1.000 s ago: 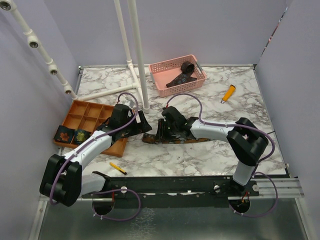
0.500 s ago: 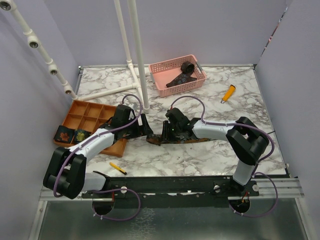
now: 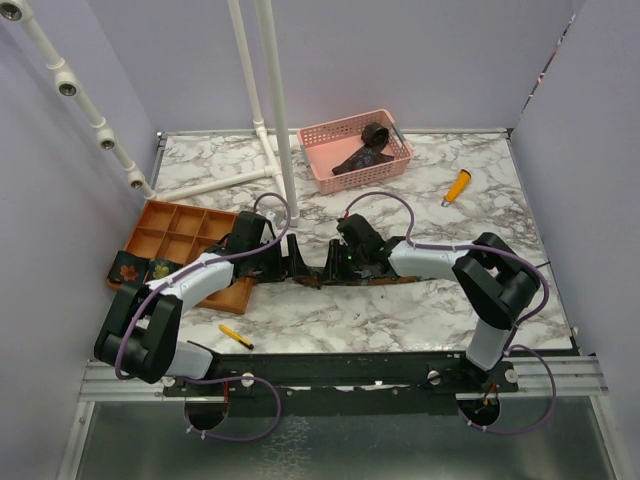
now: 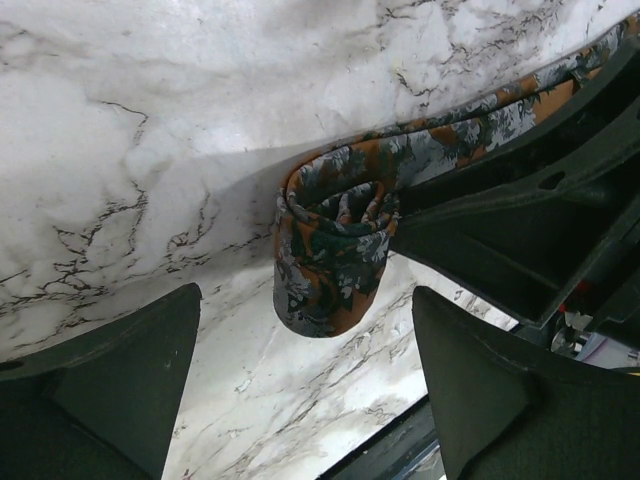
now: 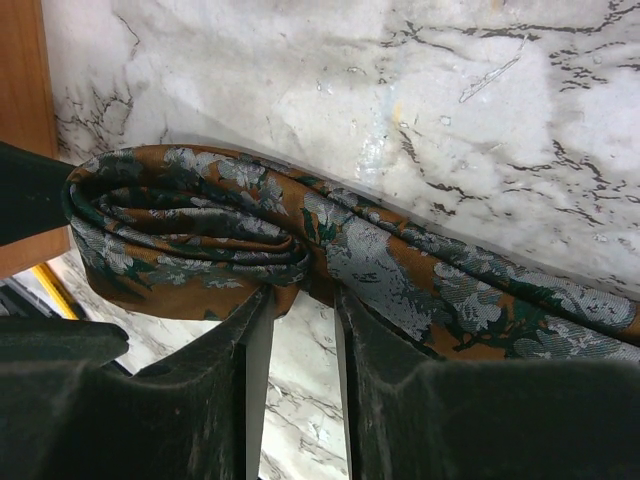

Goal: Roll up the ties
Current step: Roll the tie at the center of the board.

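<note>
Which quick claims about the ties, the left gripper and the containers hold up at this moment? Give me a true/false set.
1. The left gripper is open, its fingers either side of the tie's rolled end. True.
2. That tie is fully rolled. False: only one end is coiled; the rest lies flat on the table.
3. The pink basket holds a dark tie. True.
4. The orange tray is empty. False: two rolled ties sit in its near compartments.
5. The orange-handled tool lies in the basket. False: it lies on the table, right of the basket.
</note>
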Motion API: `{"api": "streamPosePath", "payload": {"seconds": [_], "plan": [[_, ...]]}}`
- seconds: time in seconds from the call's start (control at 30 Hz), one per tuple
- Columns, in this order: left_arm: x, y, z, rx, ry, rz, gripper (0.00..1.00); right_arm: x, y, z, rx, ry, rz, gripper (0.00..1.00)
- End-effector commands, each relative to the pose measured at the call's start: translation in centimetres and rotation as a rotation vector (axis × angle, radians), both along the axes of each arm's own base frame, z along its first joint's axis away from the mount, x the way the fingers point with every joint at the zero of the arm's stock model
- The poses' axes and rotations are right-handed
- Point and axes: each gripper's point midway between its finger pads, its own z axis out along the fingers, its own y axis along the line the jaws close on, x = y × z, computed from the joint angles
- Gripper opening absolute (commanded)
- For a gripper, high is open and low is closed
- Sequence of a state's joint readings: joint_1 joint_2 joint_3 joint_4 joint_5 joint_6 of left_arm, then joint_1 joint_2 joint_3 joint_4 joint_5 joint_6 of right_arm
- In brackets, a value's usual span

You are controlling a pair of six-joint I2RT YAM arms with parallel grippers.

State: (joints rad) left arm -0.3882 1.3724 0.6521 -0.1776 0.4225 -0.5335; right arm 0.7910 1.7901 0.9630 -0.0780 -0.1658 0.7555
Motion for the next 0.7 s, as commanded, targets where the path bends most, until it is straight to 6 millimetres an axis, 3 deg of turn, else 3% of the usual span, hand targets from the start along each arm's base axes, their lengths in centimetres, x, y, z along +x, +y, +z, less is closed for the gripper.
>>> {"api": "streamPosePath", "payload": {"seconds": [0.0, 0.33, 0.67], "plan": [[0.4, -0.9, 0.7, -0.037, -0.031, -0.069, 0.84, -1.1, -3.0, -3.5, -0.107, 0.053, -0.007, 0.33], [1.2, -1.5, -0.7, -0.02, -0.007, -0.128, 0.68, -1.5, -3.0, -3.9, -0.091, 0.061, 0.008, 0.32], [2.0, -2.2, 0.1, -0.042, -0.039, -0.142, 0.31, -1.5, -2.8, -3.2, -0.073, 0.054, 0.015, 0.32]]}}
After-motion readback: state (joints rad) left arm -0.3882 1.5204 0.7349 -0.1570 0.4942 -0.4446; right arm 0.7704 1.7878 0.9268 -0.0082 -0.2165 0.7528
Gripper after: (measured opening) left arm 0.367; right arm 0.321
